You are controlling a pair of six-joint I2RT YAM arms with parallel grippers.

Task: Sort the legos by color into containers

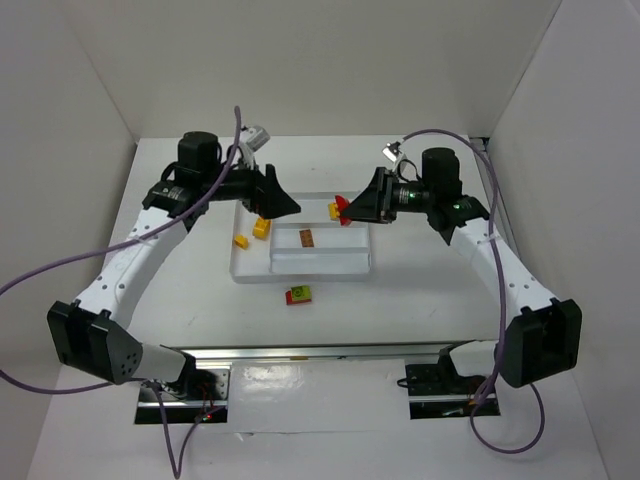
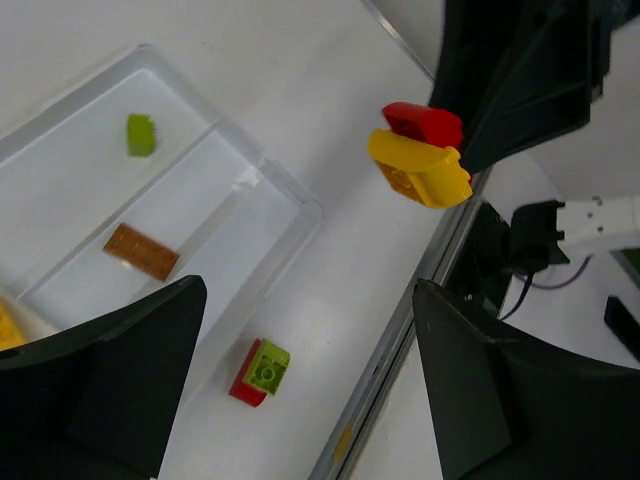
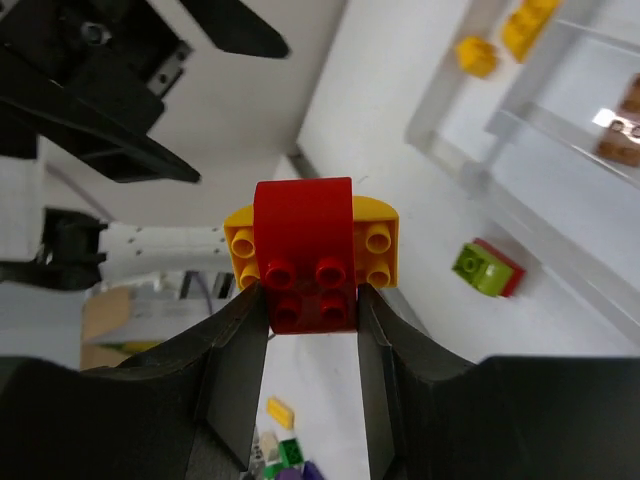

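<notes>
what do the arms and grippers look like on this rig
The left arm and right arm have white shell links with bulky black joint housings and black wrist motors. The left gripper and right gripper are black, with broad wedge-shaped fingers. A thin purple cable loops loosely along each arm.

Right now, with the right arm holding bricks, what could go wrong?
The right gripper pinches only the red brick; the yellow brick stuck to it could snap off and fall outside the tray.
Dropped joined, one colour lands wrongly.
The open left gripper is near; the arms might collide.
</notes>
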